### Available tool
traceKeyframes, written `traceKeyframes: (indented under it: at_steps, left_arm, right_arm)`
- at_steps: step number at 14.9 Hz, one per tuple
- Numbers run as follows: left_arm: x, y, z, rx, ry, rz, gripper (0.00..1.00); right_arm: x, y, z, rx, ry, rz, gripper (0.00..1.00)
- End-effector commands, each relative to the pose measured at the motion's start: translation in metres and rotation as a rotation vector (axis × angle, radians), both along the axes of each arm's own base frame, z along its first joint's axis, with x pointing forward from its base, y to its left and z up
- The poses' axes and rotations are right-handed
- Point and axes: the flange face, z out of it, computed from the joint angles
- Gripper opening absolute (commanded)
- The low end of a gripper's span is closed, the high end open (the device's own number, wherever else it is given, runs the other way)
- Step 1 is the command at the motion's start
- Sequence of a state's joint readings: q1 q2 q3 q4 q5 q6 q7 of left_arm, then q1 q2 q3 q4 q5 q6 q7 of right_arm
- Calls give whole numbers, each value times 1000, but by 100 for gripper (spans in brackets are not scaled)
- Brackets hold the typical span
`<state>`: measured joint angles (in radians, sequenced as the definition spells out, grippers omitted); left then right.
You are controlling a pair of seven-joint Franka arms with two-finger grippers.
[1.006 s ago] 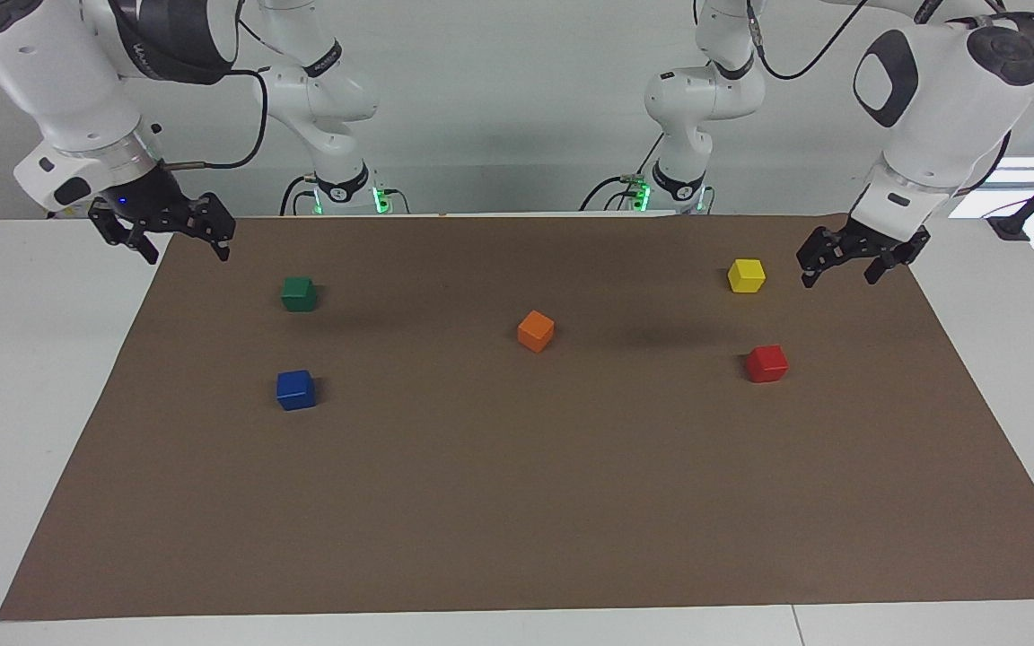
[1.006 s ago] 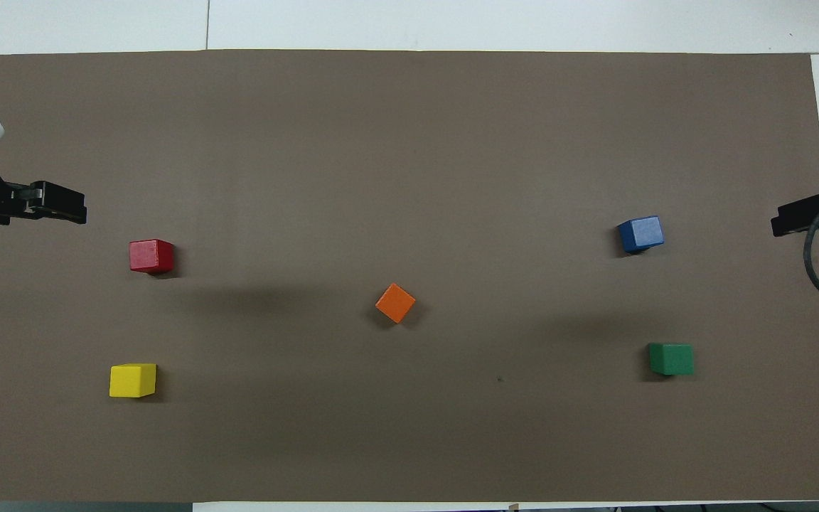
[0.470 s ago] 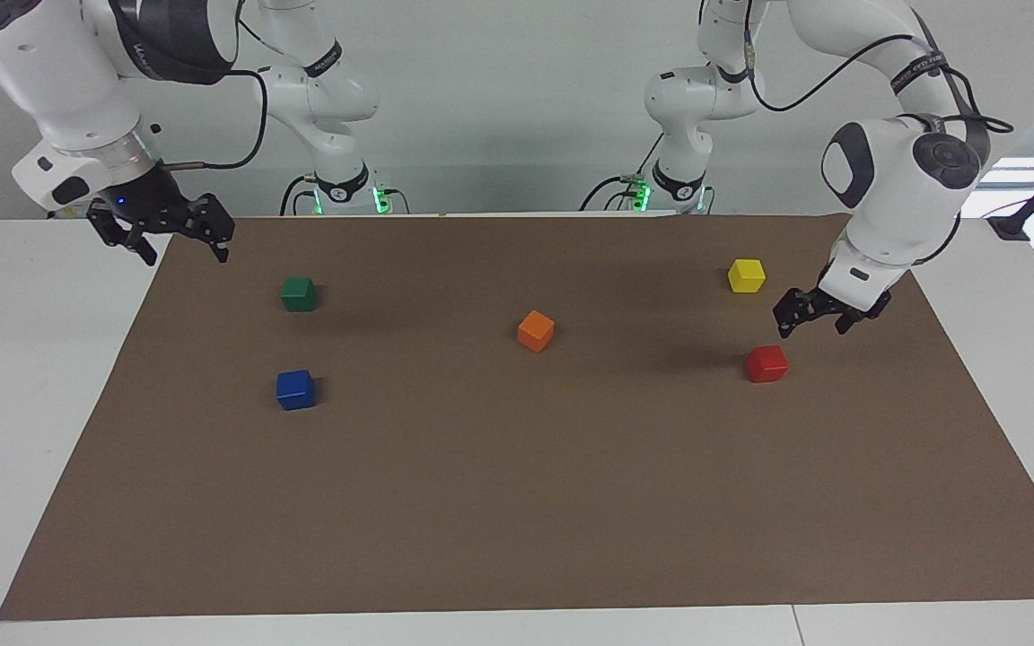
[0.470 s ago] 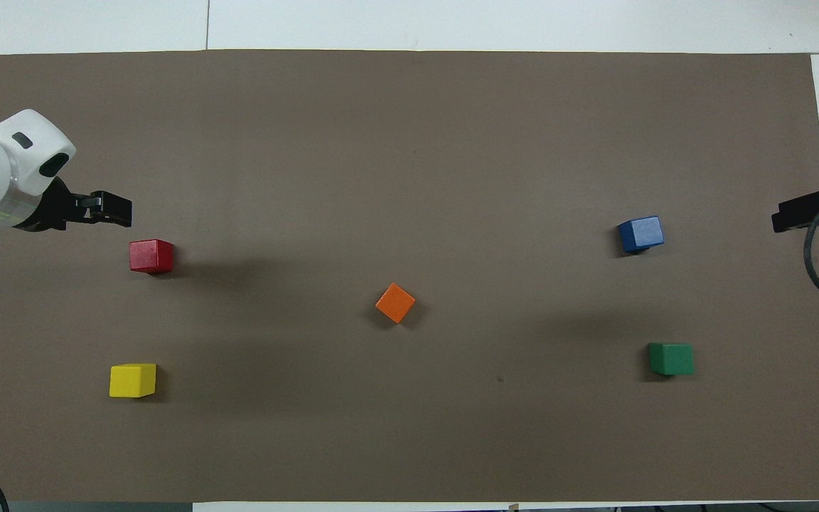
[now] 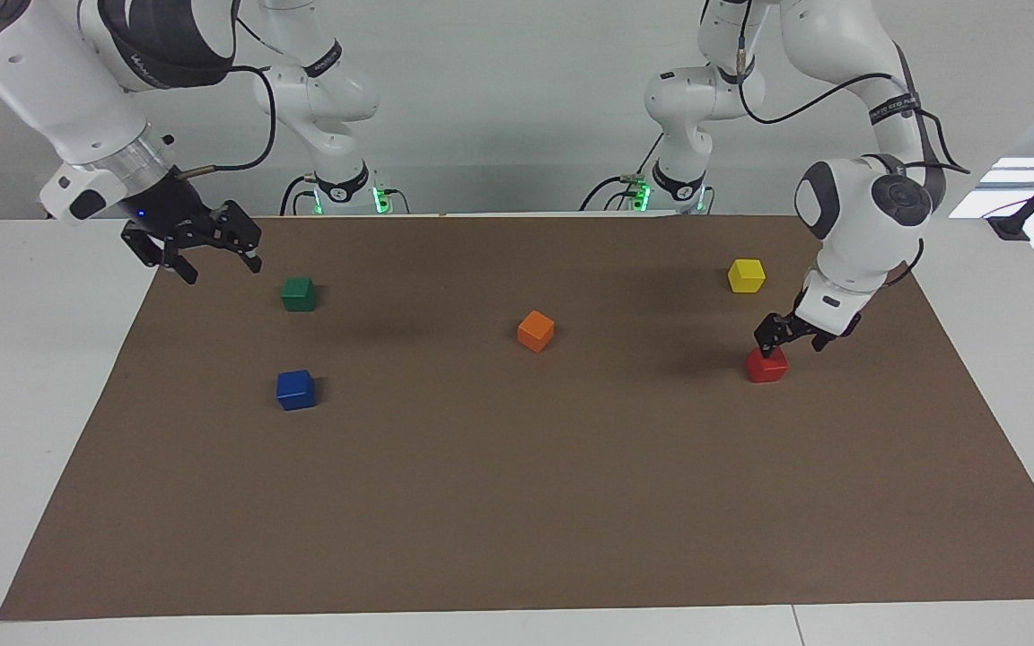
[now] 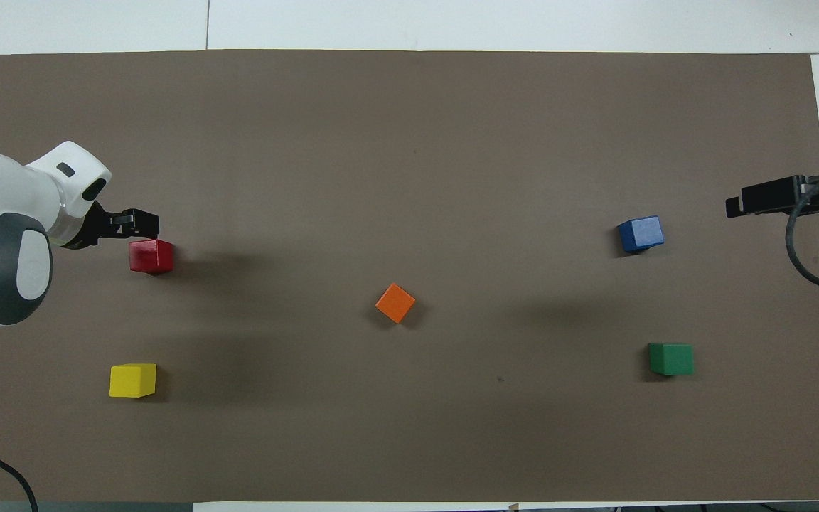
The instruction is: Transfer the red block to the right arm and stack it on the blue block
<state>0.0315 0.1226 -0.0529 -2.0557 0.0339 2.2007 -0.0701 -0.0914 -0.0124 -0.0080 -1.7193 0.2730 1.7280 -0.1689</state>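
The left arm (image 5: 867, 197) arches out from its base, bends sharply at the elbow and drops its forearm steeply toward the surface (image 5: 517, 502) at its own end. Its wrist tilts slightly inward, and the left end effector (image 5: 790, 339) hangs low, fingers pointing down and spread apart, with nothing between them. The right arm (image 5: 59, 81) slants down from high at its own end, silver wrist ring and a small green light showing. The right end effector (image 5: 203, 251) hovers well above the surface's side edge at its own end, angled inward, its 2 fingers parted and empty.
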Motion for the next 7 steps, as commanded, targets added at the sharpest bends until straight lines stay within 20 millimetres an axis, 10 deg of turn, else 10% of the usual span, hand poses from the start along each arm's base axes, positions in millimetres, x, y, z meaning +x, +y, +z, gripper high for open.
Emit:
traceKeyframes:
  at_steps: [1,7]
  left_arm:
    - [-14,1,-22,-7,-16,15,100]
    - [-26,4,-63,-10,-20,25,100]
  right_arm:
    - [5,-3,-17,198,-48,18,100]
    - [26,-1,-72,662,-78,8,100]
